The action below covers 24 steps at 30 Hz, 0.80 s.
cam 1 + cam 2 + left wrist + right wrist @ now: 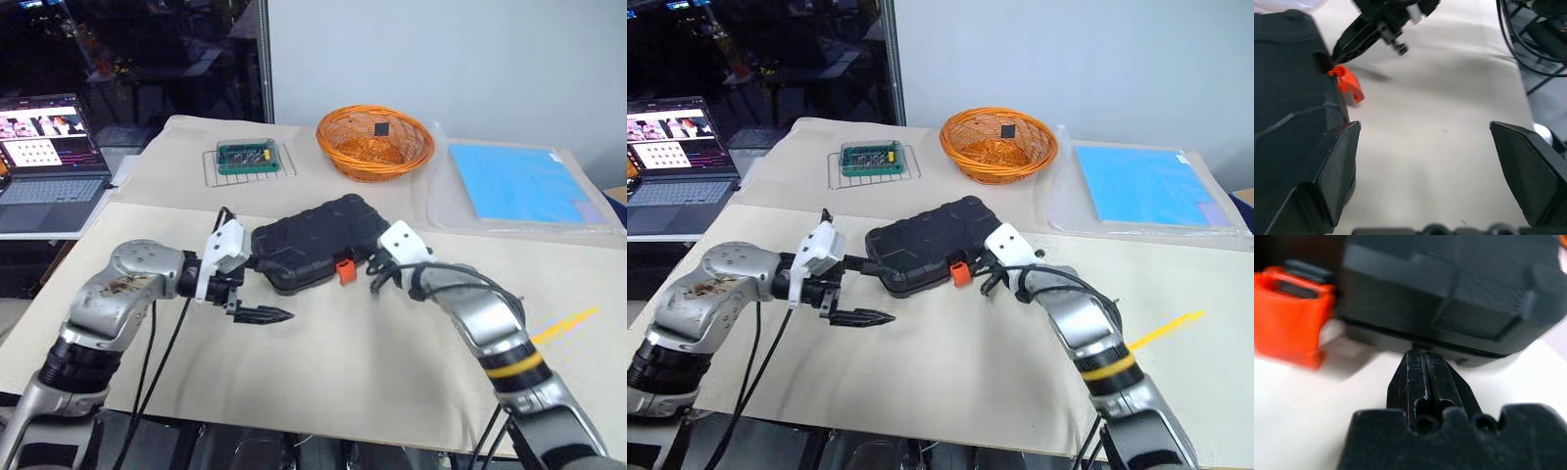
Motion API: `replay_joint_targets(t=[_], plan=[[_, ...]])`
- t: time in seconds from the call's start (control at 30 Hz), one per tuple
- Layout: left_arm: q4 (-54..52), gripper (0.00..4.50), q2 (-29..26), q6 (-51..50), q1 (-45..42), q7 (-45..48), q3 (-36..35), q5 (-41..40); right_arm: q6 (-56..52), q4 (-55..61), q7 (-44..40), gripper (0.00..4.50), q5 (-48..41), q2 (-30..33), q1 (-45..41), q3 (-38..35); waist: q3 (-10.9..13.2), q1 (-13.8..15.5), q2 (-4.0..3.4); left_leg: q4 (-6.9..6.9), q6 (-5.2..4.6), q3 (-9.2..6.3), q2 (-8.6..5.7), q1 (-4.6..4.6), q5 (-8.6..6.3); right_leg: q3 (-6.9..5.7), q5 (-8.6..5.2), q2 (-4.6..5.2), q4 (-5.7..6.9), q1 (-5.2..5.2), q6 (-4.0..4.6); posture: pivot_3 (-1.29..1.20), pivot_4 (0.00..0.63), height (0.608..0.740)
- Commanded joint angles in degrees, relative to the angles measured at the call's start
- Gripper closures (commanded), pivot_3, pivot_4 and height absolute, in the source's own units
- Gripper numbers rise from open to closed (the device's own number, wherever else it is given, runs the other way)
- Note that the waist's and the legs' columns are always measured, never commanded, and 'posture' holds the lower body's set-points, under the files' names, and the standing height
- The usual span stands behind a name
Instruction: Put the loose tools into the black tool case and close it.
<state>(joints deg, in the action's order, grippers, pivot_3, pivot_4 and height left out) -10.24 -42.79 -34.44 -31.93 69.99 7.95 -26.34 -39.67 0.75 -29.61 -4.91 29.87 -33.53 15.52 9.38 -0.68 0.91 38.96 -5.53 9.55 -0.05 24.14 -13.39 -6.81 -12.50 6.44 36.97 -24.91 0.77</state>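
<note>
The black tool case [313, 240] lies with its lid down in the middle of the table. Its small orange latch [344, 269] sticks out from the near edge. The loose tools are out of view. My left gripper [253, 292] stands wide open at the case's near left corner, one finger [1334, 166] right beside the case wall [1288, 98], nothing between the jaws. My right gripper [1418, 357] is shut and empty. Its tip is pressed up to the case's near edge [1449, 308], just beside the latch [1290, 313].
A round orange wicker basket [375, 142] stands behind the case. A wire rack with a green tray [249, 160] sits at the back left, a blue sheet [519, 181] at the back right. An open laptop [49, 162] is at the far left.
</note>
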Motion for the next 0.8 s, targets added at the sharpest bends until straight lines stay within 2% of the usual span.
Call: replay_joint_targets(t=[0.03,0.1,0.13,0.17,0.23,0.33,0.37,0.5,0.8], plan=[[3.69,0.00,1.54,0.82,-3.58,-2.49,2.02,3.72,-5.07,7.84,-5.87,3.37,-4.91,3.43,1.33,-4.62,0.00,0.02,-0.01,0.01,-0.33,0.01,0.00,0.01,0.19,-0.02,0.00,0.00,0.01,-0.01,0.00,0.00,0.150,0.740],[5.35,0.00,2.11,0.13,-4.60,-2.92,3.18,4.78,-9.93,14.39,-7.10,2.79,-7.97,4.96,4.24,-7.25,0.00,0.13,0.00,-0.01,-0.37,-0.01,0.00,0.11,0.20,-0.05,-0.04,-0.01,-0.02,-0.05,0.00,0.00,0.150,0.740],[6.41,0.00,2.29,0.48,-4.98,-2.72,3.90,5.62,-12.87,18.35,-7.26,2.33,-10.74,4.64,6.09,-9.39,0.00,0.10,-0.01,-0.01,-0.39,-0.03,0.00,0.12,0.19,-0.07,-0.12,0.00,-0.03,-0.05,-0.02,0.00,0.150,0.740],[7.24,0.00,2.30,0.75,-5.14,-2.30,4.51,6.20,-15.16,21.23,-7.08,2.10,-12.89,3.82,7.46,-10.89,0.00,0.10,0.00,-0.01,-0.41,-0.03,0.00,0.12,0.18,-0.07,-0.13,0.00,-0.03,-0.04,-0.02,0.00,0.150,0.740],[8.60,0.00,2.19,0.85,-5.13,-1.51,5.44,6.96,-18.24,25.36,-6.43,1.36,-15.64,2.17,9.45,-12.11,0.00,-0.09,0.00,-0.05,-0.42,-0.04,0.00,0.15,0.18,-0.09,-0.14,-0.01,-0.10,-0.06,-0.03,0.00,0.150,0.740],[10.85,0.00,2.23,2.57,-4.59,-0.26,6.78,8.52,-18.14,24.26,-1.56,0.32,-14.28,-3.07,9.60,-10.25,-0.01,-0.40,0.00,-0.06,-0.29,-0.04,0.05,0.02,0.11,-0.07,-0.15,0.00,-0.08,-0.02,0.00,0.00,0.150,0.740],[11.61,0.00,2.45,2.94,-4.67,-0.19,6.96,8.89,-17.73,22.87,0.63,0.07,-13.74,-5.78,9.26,-9.97,-0.01,-0.34,0.00,-0.06,0.06,-0.03,0.06,-0.02,-0.09,-0.08,-0.17,0.01,-0.05,0.00,-0.05,0.00,0.150,0.740],[12.47,0.00,2.60,3.53,-4.87,0.02,6.77,9.45,-16.88,21.25,4.53,0.07,-12.69,-10.44,8.71,-8.93,-0.01,-0.13,-0.01,-0.07,0.14,-0.06,0.05,-0.02,-0.08,-0.07,-0.27,0.07,0.02,-0.05,-0.20,0.00,0.150,0.740],[12.53,0.00,1.84,3.93,-4.11,0.45,6.39,9.97,-14.83,19.05,8.95,0.07,-10.33,-13.65,9.74,-8.22,-0.01,-0.12,-0.01,-0.04,0.17,-0.04,0.03,-0.02,-0.05,-0.07,-0.03,0.09,0.06,-0.06,0.11,0.00,0.150,0.740]])
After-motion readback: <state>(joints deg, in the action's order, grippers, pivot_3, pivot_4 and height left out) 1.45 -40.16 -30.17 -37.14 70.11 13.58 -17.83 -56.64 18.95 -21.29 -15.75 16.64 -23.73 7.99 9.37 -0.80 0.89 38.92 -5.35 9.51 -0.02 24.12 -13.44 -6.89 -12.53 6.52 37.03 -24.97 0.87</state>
